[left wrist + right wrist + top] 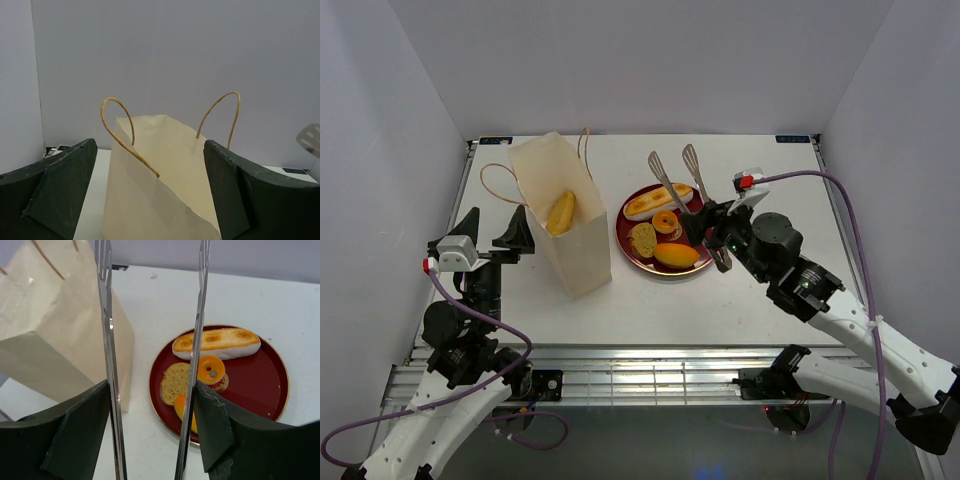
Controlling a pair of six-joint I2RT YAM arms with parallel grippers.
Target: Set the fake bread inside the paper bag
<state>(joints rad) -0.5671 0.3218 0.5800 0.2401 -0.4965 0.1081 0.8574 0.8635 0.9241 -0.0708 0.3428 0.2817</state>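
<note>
The cream paper bag [563,218] stands left of centre with an oval roll [561,212] in its open mouth. On the dark-red plate [632,215] lie a long baguette [658,201], a ring donut [665,221], a slice [642,237] and an orange oval roll [676,256]. My right gripper [705,228] is partly open around metal tongs [672,180], whose arms are spread above the plate [265,390]; the baguette [216,342], donut [211,369] and slice [176,382] show in the right wrist view. My left gripper [492,235] is open and empty, facing the bag [160,190].
The bag's brown cord handles [120,125] stick up and outward. White walls enclose the table on three sides. The metal rail of the table's front edge [650,375] runs between the arm bases.
</note>
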